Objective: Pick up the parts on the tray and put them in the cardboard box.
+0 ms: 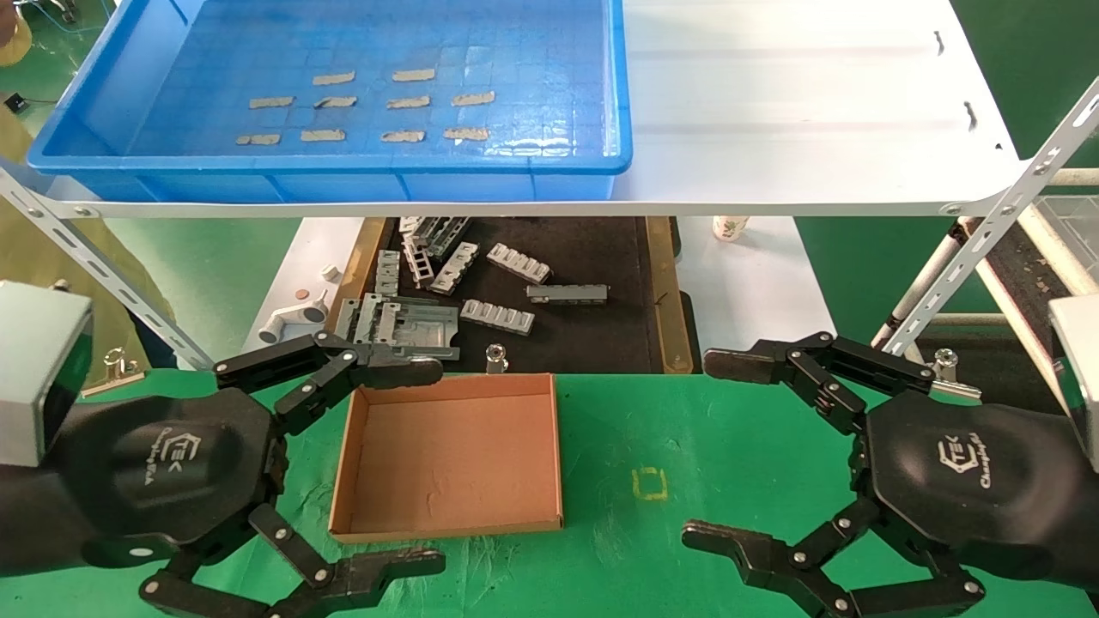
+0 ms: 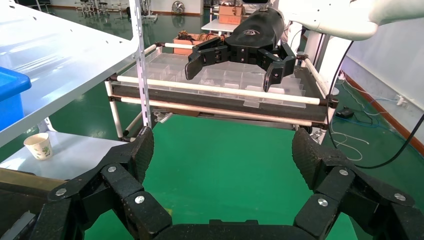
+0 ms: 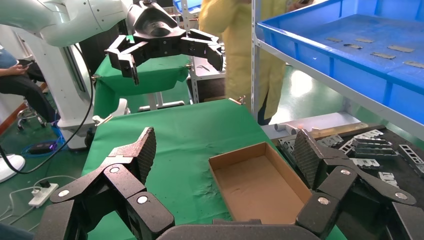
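Blue plastic tray on the white shelf, up and ahead-left, held only grey tape strips, nearer the wide-open left end effector beside the empty brown cardboard box; the right end effector gaped too.

Worktop: open green surface right of cardboard box. Left pincer flanks the box's left side, jaws wide. White shelf overhangs the far edge; slanted struts block both far corners.
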`<state>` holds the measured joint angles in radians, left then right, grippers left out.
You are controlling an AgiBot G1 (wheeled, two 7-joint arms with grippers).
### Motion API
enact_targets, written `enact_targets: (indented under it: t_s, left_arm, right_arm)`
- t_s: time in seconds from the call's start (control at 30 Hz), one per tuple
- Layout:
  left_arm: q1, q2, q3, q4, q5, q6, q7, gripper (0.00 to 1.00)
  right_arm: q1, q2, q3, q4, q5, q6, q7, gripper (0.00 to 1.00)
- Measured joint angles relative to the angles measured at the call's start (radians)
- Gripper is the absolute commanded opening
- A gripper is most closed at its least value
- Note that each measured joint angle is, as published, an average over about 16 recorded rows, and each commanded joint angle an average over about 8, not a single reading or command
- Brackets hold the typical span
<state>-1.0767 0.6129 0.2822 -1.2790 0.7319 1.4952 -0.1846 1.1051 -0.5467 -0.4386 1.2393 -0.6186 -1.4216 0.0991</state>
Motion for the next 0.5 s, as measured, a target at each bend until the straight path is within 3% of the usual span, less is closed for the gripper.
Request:
enact_targets:
  t_s: [0.5]
  left_arm:
    - [0.0, 0.0, 0.0, 0.0, 0.0, 0.0, 0.0, 1.0]
  right_arm:
    - [0.0, 0.0, 0.0, 0.0, 0.0, 0.0, 0.0, 1.0]
